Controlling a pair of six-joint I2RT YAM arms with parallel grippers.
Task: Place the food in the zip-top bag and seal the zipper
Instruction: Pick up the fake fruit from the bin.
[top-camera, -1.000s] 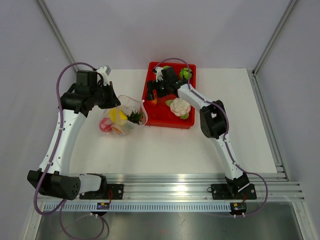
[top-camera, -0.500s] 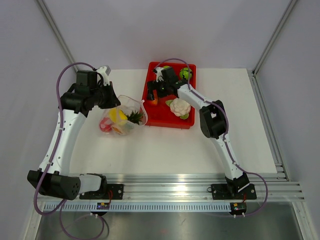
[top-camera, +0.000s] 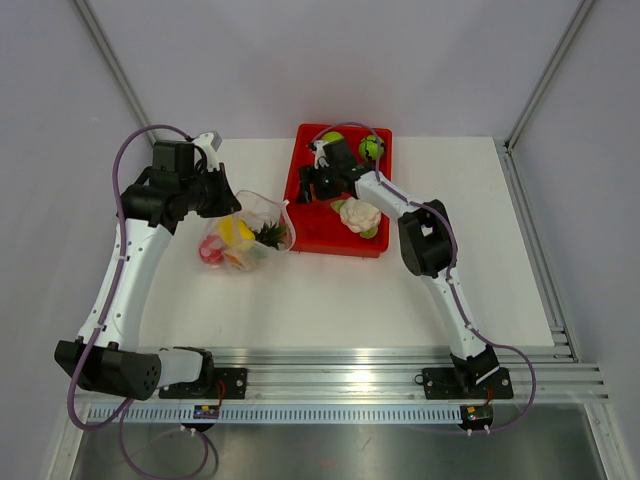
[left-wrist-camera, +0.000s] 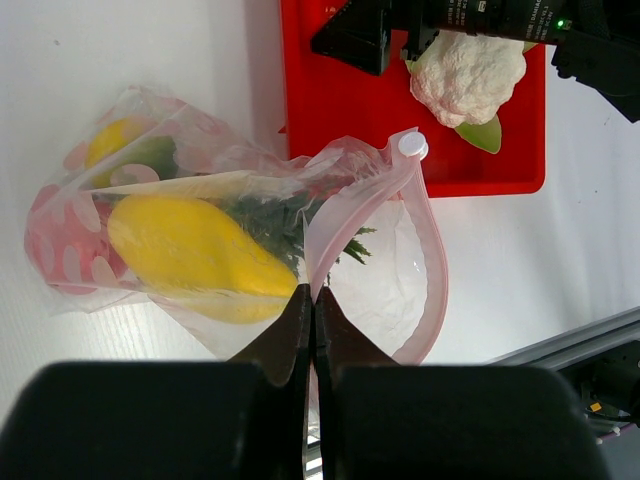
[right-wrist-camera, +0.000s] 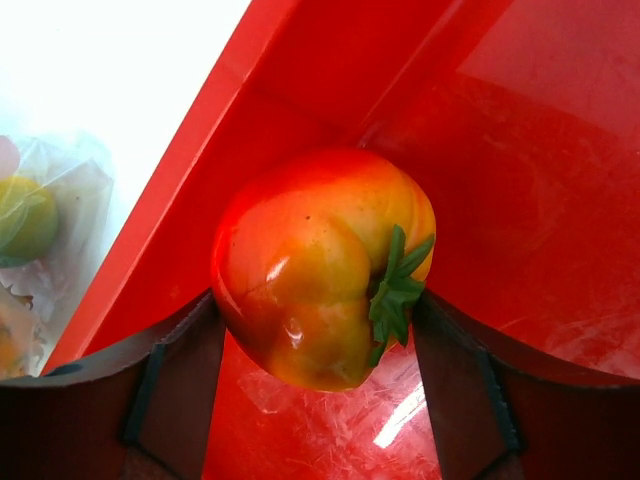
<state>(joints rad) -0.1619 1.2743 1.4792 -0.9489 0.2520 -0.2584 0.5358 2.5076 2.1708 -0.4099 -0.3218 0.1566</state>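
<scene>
The clear zip-top bag (top-camera: 245, 238) lies on the white table left of the red tray, holding a yellow fruit (left-wrist-camera: 190, 250), green pineapple leaves (left-wrist-camera: 275, 215) and a red fruit (top-camera: 211, 252). My left gripper (left-wrist-camera: 313, 295) is shut on the bag's pink zipper (left-wrist-camera: 430, 230) edge, and the mouth gapes open. Inside the tray, my right gripper (right-wrist-camera: 318, 310) has a red-orange tomato (right-wrist-camera: 310, 260) between its fingers, both pads touching its sides. The tomato rests near the tray's left wall. A white cauliflower (top-camera: 360, 215) and a green fruit (top-camera: 371, 148) also sit in the tray.
The red tray (top-camera: 320, 236) stands at the back centre of the table, its left wall (right-wrist-camera: 170, 220) close to the bag. The zipper's white slider (left-wrist-camera: 411, 145) is at the tray-side end of the bag's mouth. Metal frame posts rise at both back corners.
My right gripper's fingers have closed in from wide open onto the tomato's sides. The left gripper and the bag have not moved.
</scene>
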